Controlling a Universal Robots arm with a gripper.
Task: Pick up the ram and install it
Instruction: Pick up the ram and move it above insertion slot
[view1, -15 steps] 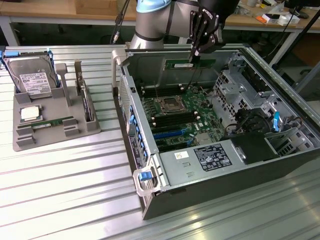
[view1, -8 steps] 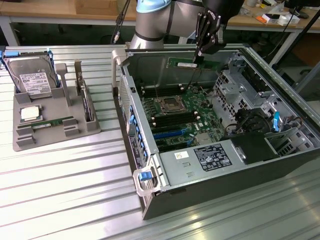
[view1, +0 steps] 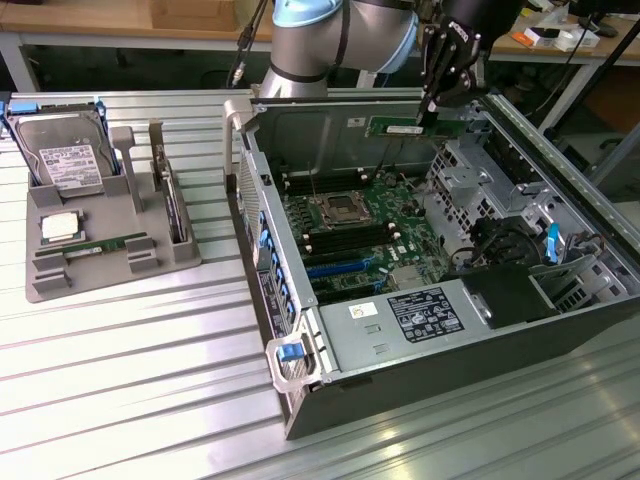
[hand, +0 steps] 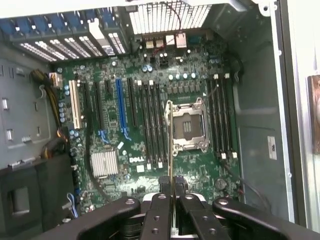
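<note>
On the exterior view's left, a grey tray (view1: 110, 275) sits on the tabletop (view1: 130, 400) with a hard drive (view1: 65, 160). To its right lies the open computer case (view1: 400, 370). Over its far side the pincer (view1: 432, 100) is closed on the ram (view1: 395, 126), above the long slots (hand: 152, 125). If the stick comes down tilted, it could miss a slot and bend

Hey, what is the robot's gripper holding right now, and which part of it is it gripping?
The gripper is shut on the ram, pinching its upper long edge, so it hangs over the motherboard.
</note>
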